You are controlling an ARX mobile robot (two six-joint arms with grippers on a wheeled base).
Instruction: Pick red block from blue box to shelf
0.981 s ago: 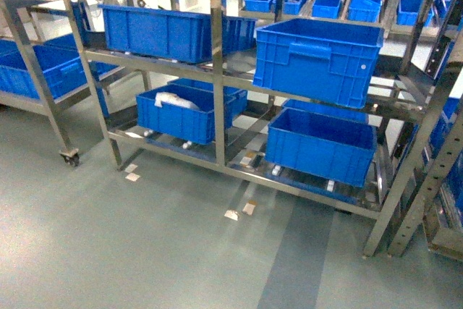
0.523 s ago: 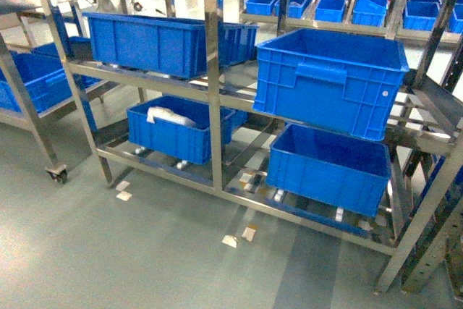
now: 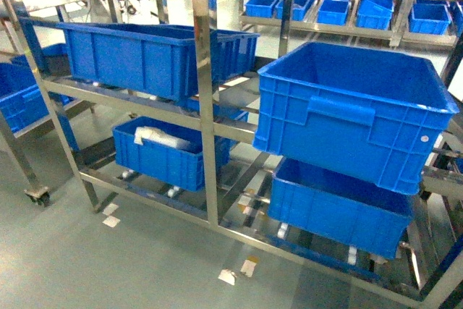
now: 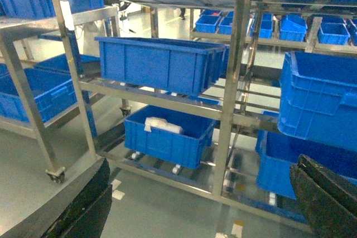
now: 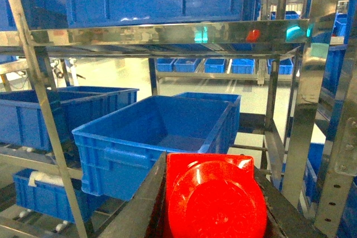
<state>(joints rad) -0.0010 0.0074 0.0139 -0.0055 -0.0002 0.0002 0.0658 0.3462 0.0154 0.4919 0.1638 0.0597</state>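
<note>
Steel posts and rails make up the shelf [image 3: 205,106], the biggest thing in front of the robot, and I will use it as my landmark. Big dark blue crates sit on its rails. One ribbed crate [image 3: 352,117] sits on the middle rail, right of the shelf's front post. A long crate [image 3: 148,56] sits on the same level, left of that post. A lower crate [image 3: 168,155] under the long one holds a white bag [image 3: 163,137]. I cannot see the light turquoise blue box in any view.

The red block [image 5: 215,199] is squeezed between the two dark fingers of the right gripper [image 5: 215,207], which is held up high, level with the open top of the ribbed crate and just below the shelf's upper rail [image 5: 167,34].

What could go wrong, I think: the shelf posts stand close on both sides, so the arm could bump one and knock the block loose. The block could also fall into the ribbed crate instead of landing on a bare rail.

The left gripper [image 4: 206,204] points forward at the shelf, nearly as high as the right one. Its two dark fingers are spread wide apart with nothing between them
</note>
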